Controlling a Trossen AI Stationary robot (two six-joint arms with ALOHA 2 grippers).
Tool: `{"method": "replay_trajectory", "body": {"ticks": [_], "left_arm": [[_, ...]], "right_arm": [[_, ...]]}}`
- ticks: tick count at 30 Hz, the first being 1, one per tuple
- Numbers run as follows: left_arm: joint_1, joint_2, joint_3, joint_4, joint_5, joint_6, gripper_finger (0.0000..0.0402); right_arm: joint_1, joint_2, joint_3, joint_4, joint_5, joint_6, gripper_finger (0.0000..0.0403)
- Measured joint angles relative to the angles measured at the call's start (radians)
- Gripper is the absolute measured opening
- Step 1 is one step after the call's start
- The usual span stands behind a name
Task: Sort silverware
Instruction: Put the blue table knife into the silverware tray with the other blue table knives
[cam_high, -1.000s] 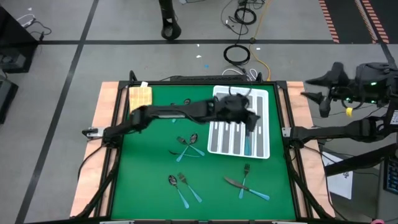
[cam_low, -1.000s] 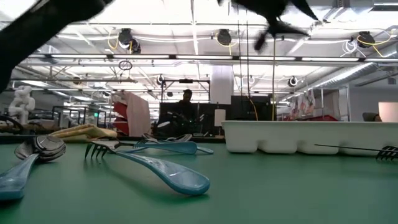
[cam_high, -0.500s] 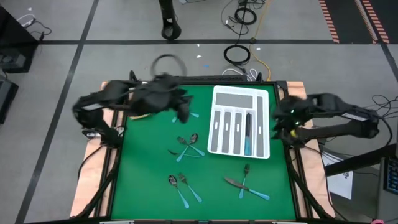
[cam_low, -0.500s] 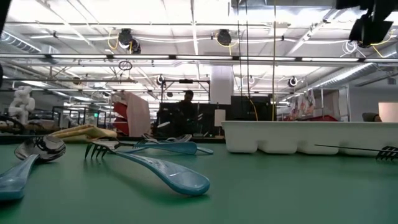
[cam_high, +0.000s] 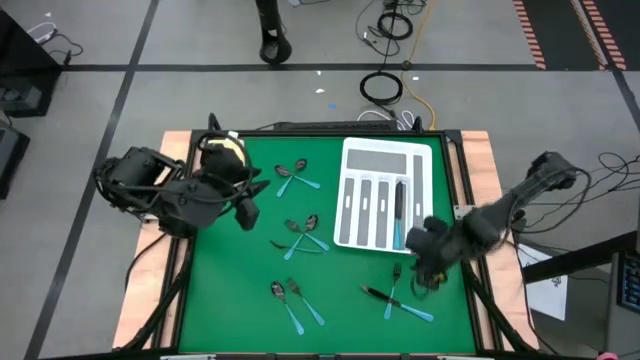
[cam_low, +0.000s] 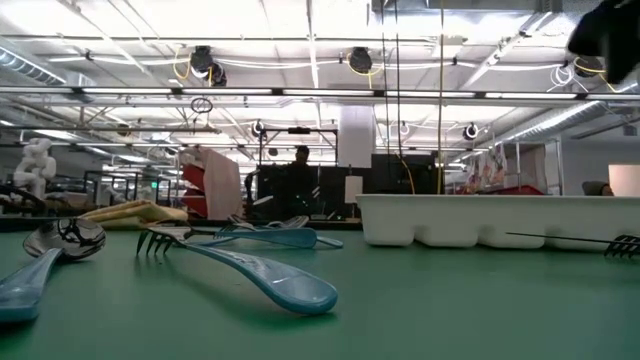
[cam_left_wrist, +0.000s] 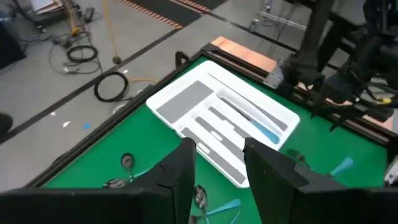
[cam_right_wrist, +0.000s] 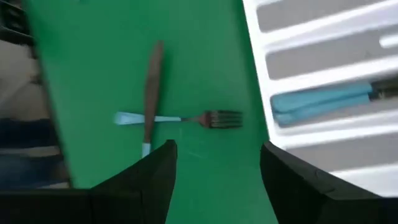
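Blue-handled silverware lies in groups on the green mat: a pair (cam_high: 295, 177), a cluster (cam_high: 301, 235), two spoons (cam_high: 296, 300), and a fork crossed with a knife (cam_high: 394, 294) (cam_right_wrist: 180, 118). Two pieces (cam_high: 400, 213) lie in a slot of the white tray (cam_high: 386, 156). My left gripper (cam_high: 247, 207) (cam_left_wrist: 217, 155) hangs open and empty over the mat's left part. My right gripper (cam_high: 427, 262) (cam_right_wrist: 217, 155) is open above the mat, between the tray's near right corner and the fork and knife. In the low view a fork (cam_low: 235, 267) and a spoon (cam_low: 48, 255) lie close.
A folded yellow cloth (cam_high: 229, 151) lies at the mat's far left corner, partly under my left arm. The tray (cam_low: 490, 220) takes up the far right of the mat. Black rails (cam_high: 470, 270) frame the table. Bare mat (cam_high: 230, 290) shows near the left edge.
My left arm has drawn back from over the tray to the table's left side. My right arm has swung in from beyond the right edge and come down over the mat near the fork and knife. The silverware on the mat has stayed put.
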Motion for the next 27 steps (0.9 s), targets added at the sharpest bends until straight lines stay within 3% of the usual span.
{"method": "replay_trajectory", "body": {"ticks": [2,6,13,27], "left_arm": [[-0.012,0.0,0.0,0.0,0.0,0.019,0.014],[-0.021,0.002,0.0,-0.001,-0.001,0.024,0.014],[-0.023,0.002,0.0,-0.001,-0.002,0.053,0.014],[-0.023,0.002,0.0,-0.001,-0.005,0.118,0.0141]], "right_arm": [[0.07,0.078,0.024,-0.043,0.055,0.09,0.0215],[0.162,0.228,0.055,-0.074,0.062,0.181,0.0215],[0.216,0.439,0.057,0.071,0.01,0.147,0.0215],[0.198,0.583,0.058,0.293,-0.043,0.033,0.0215]]}}
